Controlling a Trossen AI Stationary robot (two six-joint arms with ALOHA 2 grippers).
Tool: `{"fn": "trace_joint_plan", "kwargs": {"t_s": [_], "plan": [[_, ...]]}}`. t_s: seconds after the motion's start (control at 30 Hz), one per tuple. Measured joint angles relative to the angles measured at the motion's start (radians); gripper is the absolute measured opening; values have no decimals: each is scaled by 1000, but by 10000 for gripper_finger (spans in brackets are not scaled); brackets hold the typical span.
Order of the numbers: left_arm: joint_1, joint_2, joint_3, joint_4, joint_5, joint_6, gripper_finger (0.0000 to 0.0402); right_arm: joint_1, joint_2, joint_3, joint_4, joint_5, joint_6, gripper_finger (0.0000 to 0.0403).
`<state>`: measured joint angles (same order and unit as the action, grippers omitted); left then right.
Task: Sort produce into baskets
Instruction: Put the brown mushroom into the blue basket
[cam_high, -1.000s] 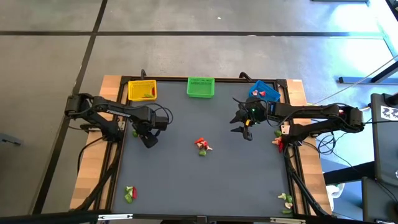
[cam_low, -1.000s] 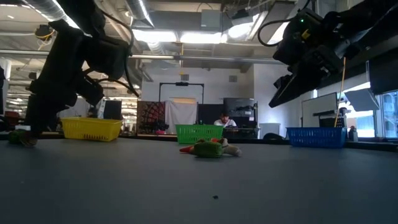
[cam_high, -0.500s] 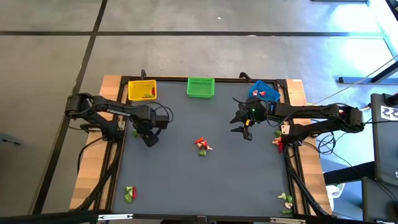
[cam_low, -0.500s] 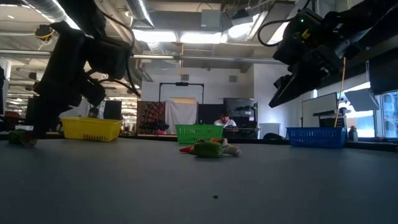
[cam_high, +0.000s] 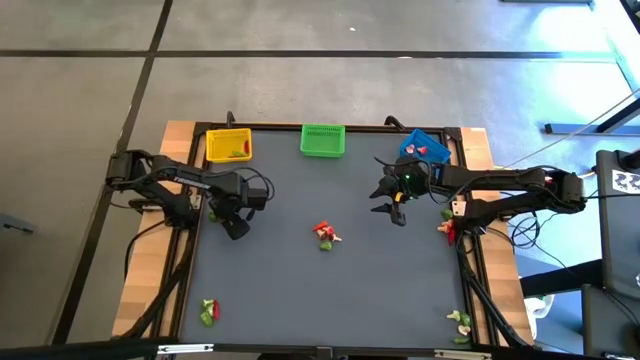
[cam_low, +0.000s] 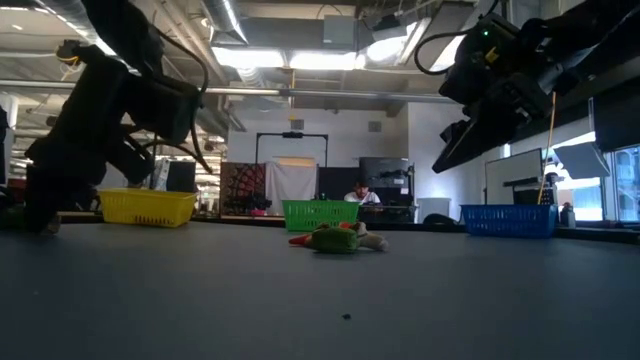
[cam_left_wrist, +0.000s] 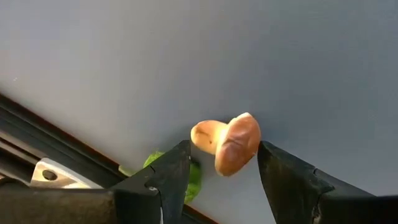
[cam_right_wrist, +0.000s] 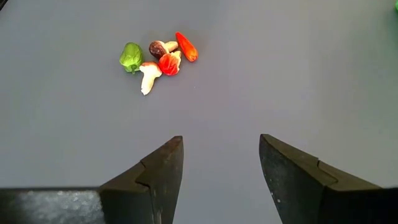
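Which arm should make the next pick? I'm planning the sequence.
Left, probably: the left gripper is open around a mushroom near the table's left edge. The right gripper hangs open, well short of the middle pile.

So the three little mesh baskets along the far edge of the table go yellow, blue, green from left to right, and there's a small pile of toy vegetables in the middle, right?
Not quite: the order is wrong. The high view shows the yellow mesh basket, then the green mesh basket, then the blue mesh basket, left to right. The small pile of toy vegetables does lie mid-table.
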<state>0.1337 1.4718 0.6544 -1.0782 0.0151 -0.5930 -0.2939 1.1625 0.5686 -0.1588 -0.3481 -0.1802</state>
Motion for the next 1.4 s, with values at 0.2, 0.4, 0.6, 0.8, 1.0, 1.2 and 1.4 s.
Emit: {"fn": "trace_joint_plan", "kwargs": {"t_s": [0.2, 0.4, 0.6, 0.8, 1.0, 1.2, 1.4], "plan": [[0, 0, 0, 41, -1, 23, 182, 0, 0, 0, 0, 0, 0, 209], [0, 0, 0, 61, -1, 24, 169, 0, 0, 0, 0, 0, 0, 209], [0, 0, 0, 66, -2, 41, 112, 0, 0, 0, 0, 0, 0, 209], [0, -1, 2, 63, -5, 49, 69, -1, 0, 0, 0, 0, 0, 209], [0, -10, 60, -10, -5, 62, 60, -1, 0, 0, 0, 0, 0, 209], [0, -82, 122, -12, -36, 76, 59, -1, 0, 0, 0, 0, 0, 209], [37, -197, 161, -11, -87, 75, 59, -1, 0, 0, 0, 0, 0, 209]]}}
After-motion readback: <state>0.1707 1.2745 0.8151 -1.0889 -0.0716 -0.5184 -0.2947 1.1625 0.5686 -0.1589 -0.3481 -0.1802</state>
